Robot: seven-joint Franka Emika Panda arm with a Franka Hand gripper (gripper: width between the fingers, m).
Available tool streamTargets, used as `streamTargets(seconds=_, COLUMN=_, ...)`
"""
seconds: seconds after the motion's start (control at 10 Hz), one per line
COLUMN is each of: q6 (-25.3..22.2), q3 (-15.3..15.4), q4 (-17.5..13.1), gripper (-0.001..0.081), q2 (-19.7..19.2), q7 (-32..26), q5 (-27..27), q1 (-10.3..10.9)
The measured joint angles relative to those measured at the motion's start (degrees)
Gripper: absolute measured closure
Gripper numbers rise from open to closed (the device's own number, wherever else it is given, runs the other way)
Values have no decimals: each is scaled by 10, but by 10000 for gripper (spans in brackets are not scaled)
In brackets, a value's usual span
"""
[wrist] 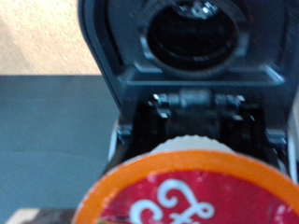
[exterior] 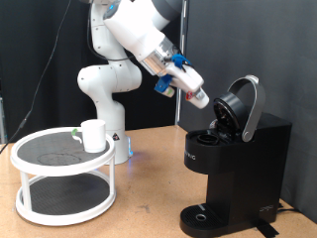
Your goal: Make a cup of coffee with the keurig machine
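The black keurig machine (exterior: pixel 238 164) sits at about four o'clock in the exterior view, with its round lid (exterior: pixel 243 104) tipped up and open. The gripper (exterior: pixel 201 99) hangs in the air just beside that lid, at its nine o'clock side. It is closed around a small pod (wrist: pixel 192 191) with a red and orange top, which fills the near part of the wrist view. The white cup (exterior: pixel 93 135) stands far off at nine o'clock, on the top shelf of a round white rack (exterior: pixel 61 169).
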State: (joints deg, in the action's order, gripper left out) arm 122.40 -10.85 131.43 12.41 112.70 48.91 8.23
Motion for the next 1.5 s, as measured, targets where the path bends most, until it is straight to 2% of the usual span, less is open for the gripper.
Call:
streamTargets(seconds=0.8, q6=52, q3=20, q4=6, gripper=444, q2=-50, q7=-11, q5=-21, q1=0)
streamTargets(seconds=1.5, q6=65, q3=38, q4=14, gripper=444, q2=-77, q7=-37, q5=7, q1=0)
